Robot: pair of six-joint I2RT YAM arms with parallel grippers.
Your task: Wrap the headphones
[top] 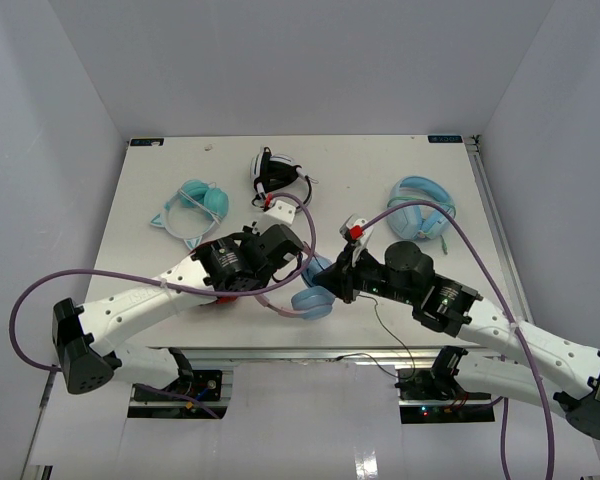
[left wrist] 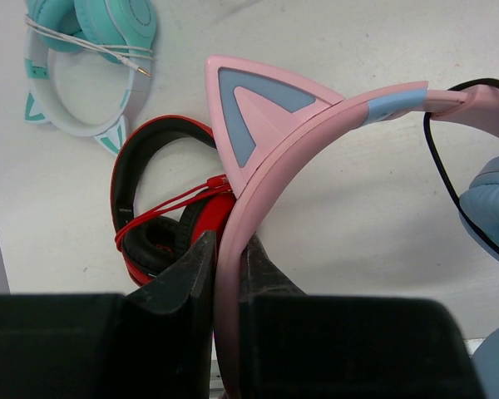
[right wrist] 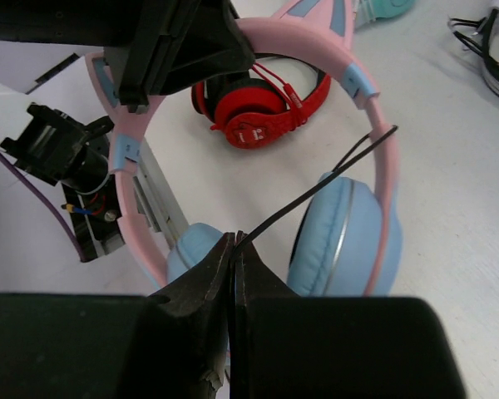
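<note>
Left wrist: left gripper (left wrist: 229,243) clamps headphones (left wrist: 270,125) by pink headband (left wrist: 316,140), lower centre.
Right wrist: right gripper (right wrist: 234,243) pinches black cable (right wrist: 316,185), apparently taut.

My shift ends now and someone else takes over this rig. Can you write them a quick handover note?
Left gripper: shut on the pink headband of the headphones.
Right gripper: shut on the black cable.
The headphones are between the two arms; a red pair lies close by.
Done: both grasps are made. No finished winding shows.
Left to do: wind the cable around the headphones; in the top view, slack trails toward the arm bases.
</note>
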